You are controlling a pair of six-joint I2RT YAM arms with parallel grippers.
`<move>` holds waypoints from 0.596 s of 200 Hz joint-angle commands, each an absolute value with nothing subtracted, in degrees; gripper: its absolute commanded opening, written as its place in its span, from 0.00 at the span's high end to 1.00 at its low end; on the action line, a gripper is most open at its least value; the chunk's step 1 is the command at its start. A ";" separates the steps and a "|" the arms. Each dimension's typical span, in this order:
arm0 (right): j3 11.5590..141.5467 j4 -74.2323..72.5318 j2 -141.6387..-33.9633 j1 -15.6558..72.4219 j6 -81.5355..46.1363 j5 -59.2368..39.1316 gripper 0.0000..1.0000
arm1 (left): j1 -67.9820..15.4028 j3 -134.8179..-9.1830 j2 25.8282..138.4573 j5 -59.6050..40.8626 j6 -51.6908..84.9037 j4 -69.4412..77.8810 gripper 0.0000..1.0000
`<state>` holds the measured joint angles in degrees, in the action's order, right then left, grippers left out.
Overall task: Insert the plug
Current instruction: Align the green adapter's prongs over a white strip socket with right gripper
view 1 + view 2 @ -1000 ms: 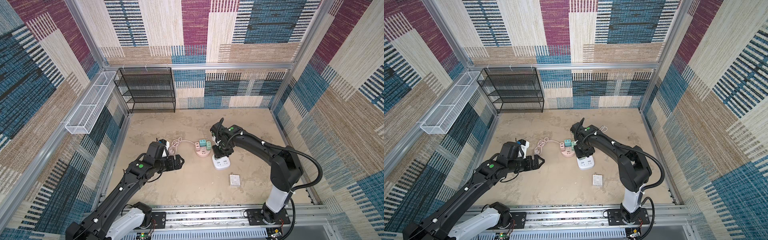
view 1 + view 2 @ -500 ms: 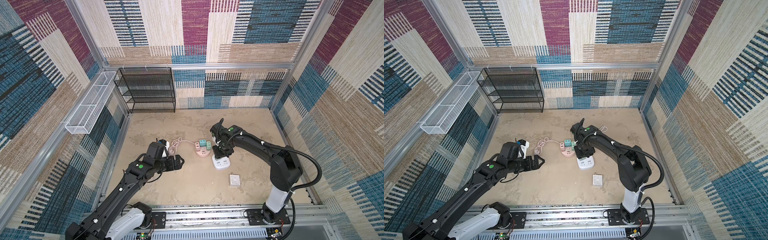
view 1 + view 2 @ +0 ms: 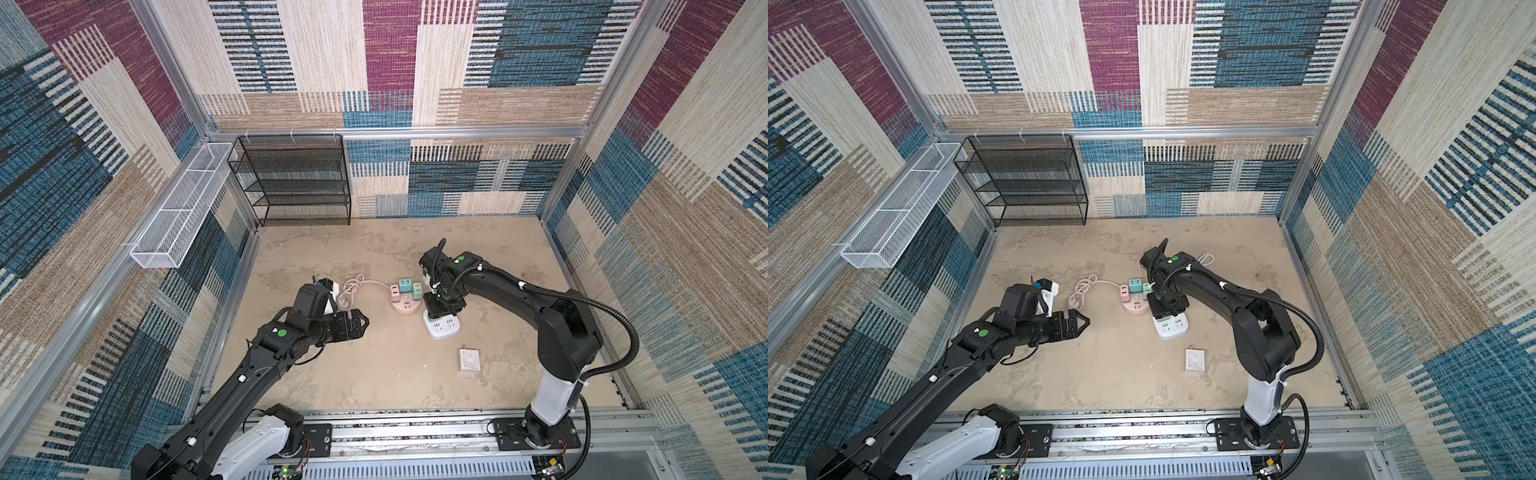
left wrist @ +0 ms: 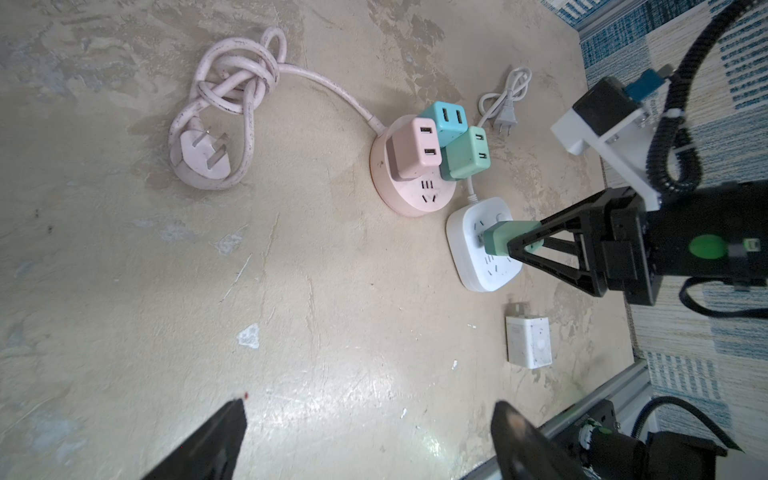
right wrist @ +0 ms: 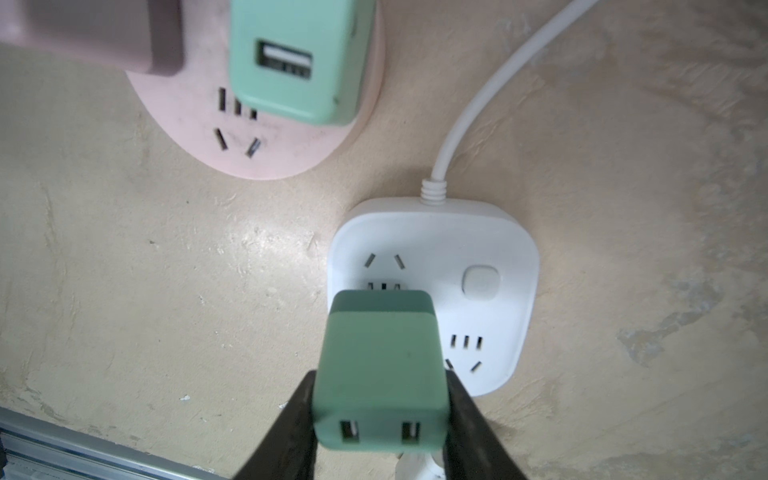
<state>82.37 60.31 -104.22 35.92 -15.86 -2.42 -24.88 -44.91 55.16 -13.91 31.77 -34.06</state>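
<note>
Near-stillness marked both top views: set against the pictures from a second before, only the right arm had shifted slightly. The right tool [image 3: 441,306] hung steeply over the white square power strip [image 3: 444,329] on the tan table [image 3: 374,386], just beside the round pink socket hub [image 3: 404,306], and hid whatever it carried. The left tool [image 3: 358,324] hovered well apart from them, its jaws spread wide and empty. A white cube adapter [image 3: 468,360] lay alone nearer the front rail.

From the left wrist view, the green two-port charger plug [image 4: 498,243] stood on end with its front face against the strip's top, pinched narrowly by the right tool. The left tool's own fingers [image 4: 220,436] framed only bare table.

From the right wrist view, the plug [image 5: 380,361] sat clamped between the dark fingers [image 5: 286,419], covering one socket of the strip [image 5: 490,245]. Its prongs were hidden, so how deep they sat could not be told.

With so little motion seen, the plug was probably either resting at the socket's mouth or already home. A straight push down and then a release seemed to be all that remained.
</note>
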 commanded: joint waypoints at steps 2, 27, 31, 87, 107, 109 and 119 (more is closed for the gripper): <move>82.85 60.28 -105.06 35.97 -16.35 -2.69 1.00 | -24.81 -44.74 55.20 -14.43 31.10 -33.40 0.03; 83.79 60.73 -105.28 35.93 -16.27 -2.59 1.00 | -24.96 -44.30 54.85 -14.24 31.20 -33.15 0.03; 83.97 60.73 -105.33 35.95 -16.18 -2.59 1.00 | -24.94 -44.28 54.79 -14.24 31.16 -33.20 0.03; 85.61 61.30 -107.21 35.99 -15.51 -2.37 1.00 | -24.90 -43.77 54.41 -13.98 31.29 -32.96 0.03; 86.68 62.26 -108.38 35.90 -15.10 -2.33 1.00 | -24.87 -43.80 54.18 -13.97 31.28 -32.89 0.03; 86.78 62.35 -108.44 35.87 -15.05 -2.25 1.00 | -24.92 -43.78 54.15 -13.97 31.29 -32.92 0.03; 87.43 62.85 -109.13 35.86 -14.78 -2.44 1.00 | -24.92 -43.73 54.28 -13.97 31.29 -32.89 0.03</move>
